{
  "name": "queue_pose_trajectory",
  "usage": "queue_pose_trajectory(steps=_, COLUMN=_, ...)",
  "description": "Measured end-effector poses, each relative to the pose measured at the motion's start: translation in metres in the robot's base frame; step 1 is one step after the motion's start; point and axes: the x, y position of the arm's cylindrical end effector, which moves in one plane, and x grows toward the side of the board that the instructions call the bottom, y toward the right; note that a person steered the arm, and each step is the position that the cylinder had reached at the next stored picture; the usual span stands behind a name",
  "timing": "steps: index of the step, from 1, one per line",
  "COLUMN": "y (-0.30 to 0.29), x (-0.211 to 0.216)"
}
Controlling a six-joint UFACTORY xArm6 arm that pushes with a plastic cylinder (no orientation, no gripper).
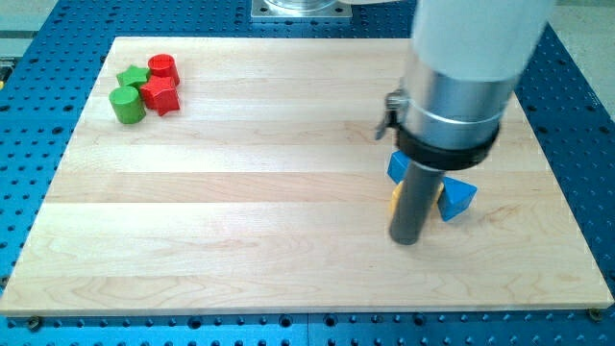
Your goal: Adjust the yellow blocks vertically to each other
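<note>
My tip [407,238] rests on the wooden board [240,211] at the view's right, just below a cluster of blocks. Yellow shows only as thin slivers at the rod's left and right edges; the rod hides the rest of it. Any second yellow block is at least partly hidden. A blue block [397,166] sits above the left sliver, partly covered by the arm. A blue triangular block [457,199] lies just right of the rod.
At the board's top left sit a green star block [133,76], a green cylinder [126,104], a red cylinder [163,67] and a red star block [161,95], all touching. The blue perforated table [577,144] surrounds the board.
</note>
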Motion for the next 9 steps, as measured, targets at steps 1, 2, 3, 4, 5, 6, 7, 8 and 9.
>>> queue_pose_trajectory(steps=1, y=0.023, x=0.02)
queue_pose_trajectory(steps=2, y=0.095, x=0.026)
queue_pose_trajectory(steps=3, y=0.113, x=-0.014)
queue_pose_trajectory(steps=4, y=0.094, x=-0.03)
queue_pose_trajectory(steps=5, y=0.076, x=-0.03)
queue_pose_trajectory(steps=6, y=0.065, x=-0.031)
queue_pose_trajectory(steps=7, y=0.097, x=-0.08)
queue_pose_trajectory(steps=8, y=0.068, x=-0.163)
queue_pose_trajectory(steps=9, y=0.018, x=-0.136)
